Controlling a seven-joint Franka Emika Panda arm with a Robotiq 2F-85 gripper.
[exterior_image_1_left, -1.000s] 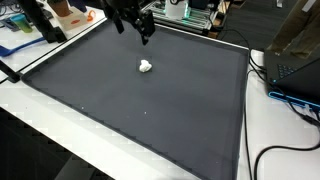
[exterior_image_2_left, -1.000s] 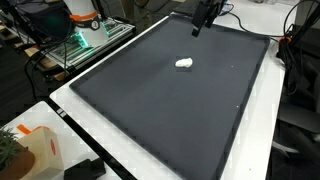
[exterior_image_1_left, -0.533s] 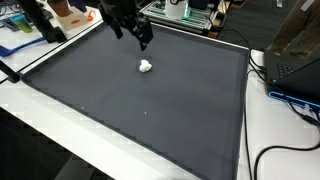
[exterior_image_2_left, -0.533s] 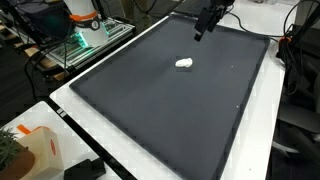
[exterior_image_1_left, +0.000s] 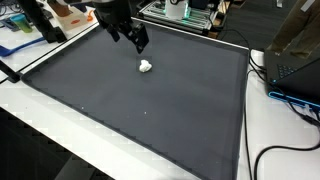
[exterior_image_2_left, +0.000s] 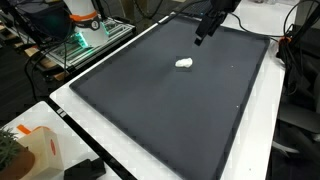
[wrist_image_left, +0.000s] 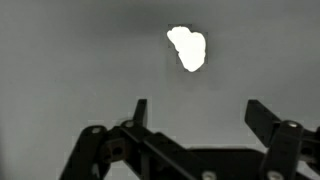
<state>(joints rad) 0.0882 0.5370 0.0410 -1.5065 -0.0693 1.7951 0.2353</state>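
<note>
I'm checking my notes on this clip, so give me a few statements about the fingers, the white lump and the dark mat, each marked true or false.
1. The fingers stand open with nothing between them. True.
2. The fingers are touching the white lump. False: they hang clear of it, above the dark mat, nearer the mat's far edge.
3. The white lump lies on the dark mat. True.
4. Two white lumps lie on the mat. False: both exterior views show only one.
</note>
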